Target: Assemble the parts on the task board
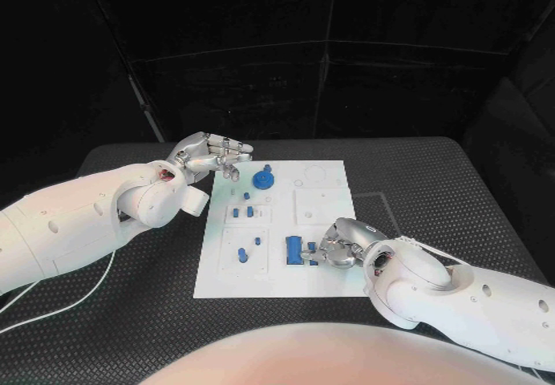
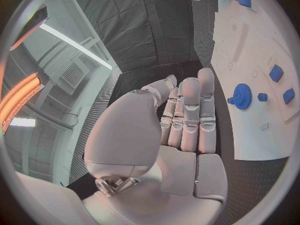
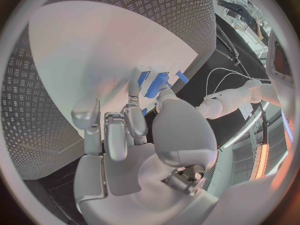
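Now my right hand (image 1: 337,245) rests low on the board (image 1: 327,178) near its near right corner, fingers curled down onto the long blue parts (image 1: 293,249) there; whether they grip one I cannot tell. My left hand (image 1: 211,154) hovers over the board's far left corner, fingers straight, close together and holding nothing. A blue gear (image 1: 265,178) stands just beside it on the board, with small blue pegs (image 1: 243,212) in the recesses along the left edge.
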{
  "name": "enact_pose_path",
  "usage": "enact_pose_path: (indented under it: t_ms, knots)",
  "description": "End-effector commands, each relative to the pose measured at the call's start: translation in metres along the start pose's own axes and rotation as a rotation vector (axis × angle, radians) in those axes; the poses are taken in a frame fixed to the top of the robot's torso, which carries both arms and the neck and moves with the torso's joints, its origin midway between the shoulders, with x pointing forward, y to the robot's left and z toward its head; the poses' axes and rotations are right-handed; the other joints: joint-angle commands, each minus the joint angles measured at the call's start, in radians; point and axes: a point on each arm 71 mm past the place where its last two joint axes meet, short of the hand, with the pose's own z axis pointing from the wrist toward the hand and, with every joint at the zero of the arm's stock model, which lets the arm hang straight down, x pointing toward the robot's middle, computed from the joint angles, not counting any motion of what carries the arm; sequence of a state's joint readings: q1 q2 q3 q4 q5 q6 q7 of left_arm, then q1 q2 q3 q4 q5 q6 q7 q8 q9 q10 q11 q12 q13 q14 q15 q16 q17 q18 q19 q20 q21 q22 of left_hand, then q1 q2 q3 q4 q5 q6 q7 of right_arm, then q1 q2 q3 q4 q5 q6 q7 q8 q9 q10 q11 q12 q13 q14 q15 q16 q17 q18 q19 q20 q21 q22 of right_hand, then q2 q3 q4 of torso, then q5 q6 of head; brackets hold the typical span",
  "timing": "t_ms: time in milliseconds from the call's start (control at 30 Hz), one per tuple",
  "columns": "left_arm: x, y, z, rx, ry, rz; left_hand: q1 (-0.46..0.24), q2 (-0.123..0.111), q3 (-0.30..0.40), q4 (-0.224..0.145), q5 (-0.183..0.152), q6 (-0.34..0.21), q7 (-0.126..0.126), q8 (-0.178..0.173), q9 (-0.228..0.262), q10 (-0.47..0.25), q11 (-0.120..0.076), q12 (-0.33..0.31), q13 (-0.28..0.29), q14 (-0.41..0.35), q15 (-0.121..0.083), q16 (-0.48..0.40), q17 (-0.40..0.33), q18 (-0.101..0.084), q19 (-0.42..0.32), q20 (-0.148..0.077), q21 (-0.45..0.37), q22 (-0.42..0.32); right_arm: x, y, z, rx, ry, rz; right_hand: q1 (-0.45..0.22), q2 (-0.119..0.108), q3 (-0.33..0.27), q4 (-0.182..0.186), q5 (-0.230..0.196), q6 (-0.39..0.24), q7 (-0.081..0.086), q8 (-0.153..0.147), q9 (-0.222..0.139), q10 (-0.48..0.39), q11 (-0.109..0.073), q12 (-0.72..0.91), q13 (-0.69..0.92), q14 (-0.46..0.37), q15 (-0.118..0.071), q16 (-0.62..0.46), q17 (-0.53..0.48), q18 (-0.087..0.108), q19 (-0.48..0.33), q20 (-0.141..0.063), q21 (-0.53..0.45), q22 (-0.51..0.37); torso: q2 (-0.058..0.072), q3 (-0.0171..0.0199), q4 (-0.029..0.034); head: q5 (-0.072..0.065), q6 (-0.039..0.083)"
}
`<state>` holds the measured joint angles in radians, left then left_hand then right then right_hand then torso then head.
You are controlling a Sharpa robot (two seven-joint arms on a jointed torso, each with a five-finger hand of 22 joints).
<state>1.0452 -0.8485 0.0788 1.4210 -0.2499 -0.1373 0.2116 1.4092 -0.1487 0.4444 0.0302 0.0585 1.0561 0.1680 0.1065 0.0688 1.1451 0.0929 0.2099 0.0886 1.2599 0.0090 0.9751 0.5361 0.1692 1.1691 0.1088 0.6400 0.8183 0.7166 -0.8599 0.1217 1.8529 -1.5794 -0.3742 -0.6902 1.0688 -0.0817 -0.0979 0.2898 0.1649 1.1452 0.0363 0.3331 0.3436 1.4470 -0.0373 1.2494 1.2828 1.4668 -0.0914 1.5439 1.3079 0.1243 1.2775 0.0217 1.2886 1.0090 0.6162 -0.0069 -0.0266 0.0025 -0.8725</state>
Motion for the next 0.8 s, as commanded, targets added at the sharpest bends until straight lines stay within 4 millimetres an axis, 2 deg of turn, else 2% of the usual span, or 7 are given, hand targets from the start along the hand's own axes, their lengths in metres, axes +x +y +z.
enact_pose_path:
  t_ms: [33,300,433,633,800]
  knots:
    - [0.001,-0.001,0.001,0.003,0.013,-0.007,0.0,0.007,0.0,-0.004,-0.003,-0.005,0.0,0.003,-0.001,-0.005,0.001,0.004,0.001,-0.004,0.0,-0.002,-0.001,0.014,-0.004,0.001,-0.005,-0.001,-0.002,0.0,-0.001,-0.018,-0.005,0.004,0.069,0.007,-0.009,-0.004,0.006,-0.011,0.003,0.004,0.006,-0.002,0.005,-0.005,0.001,0.092,0.002,-0.001,0.204,-0.014,-0.008,0.003,-0.008,-0.003,0.0,0.0006,-0.0001,0.0,0.0]
    - [0.0,-0.001,0.001,0.002,0.01,-0.006,0.0,0.007,0.001,-0.004,-0.003,-0.006,0.0,0.002,-0.001,-0.007,0.001,0.004,0.001,-0.004,0.0,-0.001,-0.001,0.014,-0.004,0.001,-0.006,-0.001,-0.006,-0.009,-0.004,-0.024,-0.009,-0.008,0.227,0.003,-0.01,-0.055,-0.006,-0.027,0.008,0.001,0.014,-0.012,0.009,-0.021,-0.008,0.089,0.004,-0.007,0.192,-0.012,-0.017,0.006,-0.017,-0.015,-0.002,-0.0002,-0.0013,-0.001,0.0]
    - [0.001,-0.001,0.001,0.003,0.011,-0.006,0.0,0.007,0.001,-0.004,-0.003,-0.006,0.0,0.002,-0.001,-0.007,0.001,0.004,0.001,-0.004,0.0,-0.001,-0.001,0.014,-0.004,0.001,-0.006,-0.001,-0.006,-0.01,-0.003,-0.028,-0.008,-0.016,0.277,0.005,-0.011,-0.079,-0.008,-0.028,0.008,0.002,0.017,-0.014,0.009,-0.023,-0.009,0.089,0.005,-0.008,0.191,-0.012,-0.018,0.006,-0.019,-0.016,-0.001,0.0006,-0.0006,-0.002,0.0]
    - [0.001,-0.001,0.002,0.003,0.012,-0.007,0.0,0.007,0.001,-0.004,-0.003,-0.006,0.0,0.002,-0.001,-0.007,0.001,0.004,0.001,-0.004,0.0,-0.001,-0.001,0.014,-0.004,0.001,-0.006,-0.001,-0.003,-0.008,0.002,-0.025,-0.004,-0.017,0.285,0.007,-0.013,-0.083,-0.008,-0.026,0.008,0.003,0.019,-0.013,0.009,-0.021,-0.006,0.09,0.005,-0.007,0.194,-0.012,-0.017,0.007,-0.018,-0.015,0.0,0.0012,0.0012,-0.002,0.0]
    - [0.001,0.0,0.002,0.002,0.012,-0.007,0.0,0.007,0.001,-0.004,-0.003,-0.006,0.0,0.002,-0.001,-0.007,0.001,0.004,0.001,-0.004,0.0,-0.001,-0.001,0.014,-0.004,0.001,-0.006,-0.001,-0.001,-0.009,0.005,-0.011,-0.003,-0.019,0.259,0.019,-0.034,-0.059,0.026,-0.022,0.007,0.007,0.023,-0.011,0.009,-0.02,-0.005,0.09,0.005,-0.007,0.194,-0.012,-0.015,0.007,-0.017,-0.013,0.001,-0.0002,0.0001,-0.003,0.0]
